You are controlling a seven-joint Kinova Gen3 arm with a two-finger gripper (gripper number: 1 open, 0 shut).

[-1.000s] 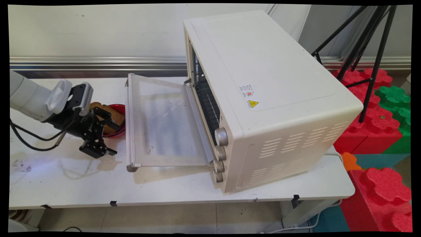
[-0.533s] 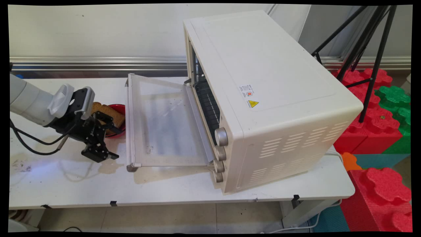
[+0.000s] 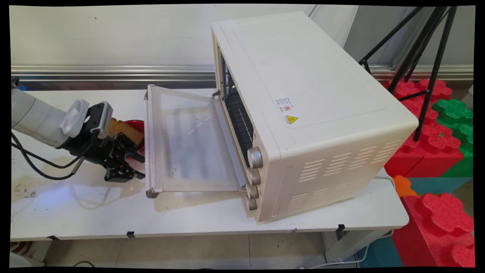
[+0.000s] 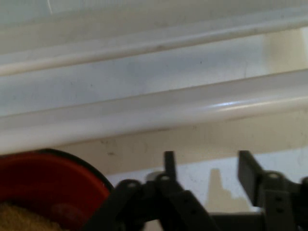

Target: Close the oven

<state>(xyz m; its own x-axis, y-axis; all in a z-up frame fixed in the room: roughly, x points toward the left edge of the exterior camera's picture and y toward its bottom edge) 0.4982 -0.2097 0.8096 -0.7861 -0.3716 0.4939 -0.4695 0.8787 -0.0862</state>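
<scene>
The black two-finger end effector (image 3: 130, 167) sits low over the white bench (image 3: 75, 212), just beside the handle bar (image 3: 148, 140) of the cream-coloured countertop oven (image 3: 303, 113). The hand view shows the two fingertips (image 4: 169, 161) spread apart with nothing between them; the pale, rounded handle bar (image 4: 159, 108) runs across the view directly ahead of them and is not yet touched.

The oven's glass door (image 3: 189, 144) lies fully lowered and roughly level, exposing the dark wire rack (image 3: 238, 117) inside. The rack carries nothing visible.

A red round bowl (image 3: 137, 129) holding a brown slice of toasted bread (image 3: 125, 129) stands on the bench just behind the end effector, close to the door's outer edge. The bread rests in the bowl, ungripped.
</scene>
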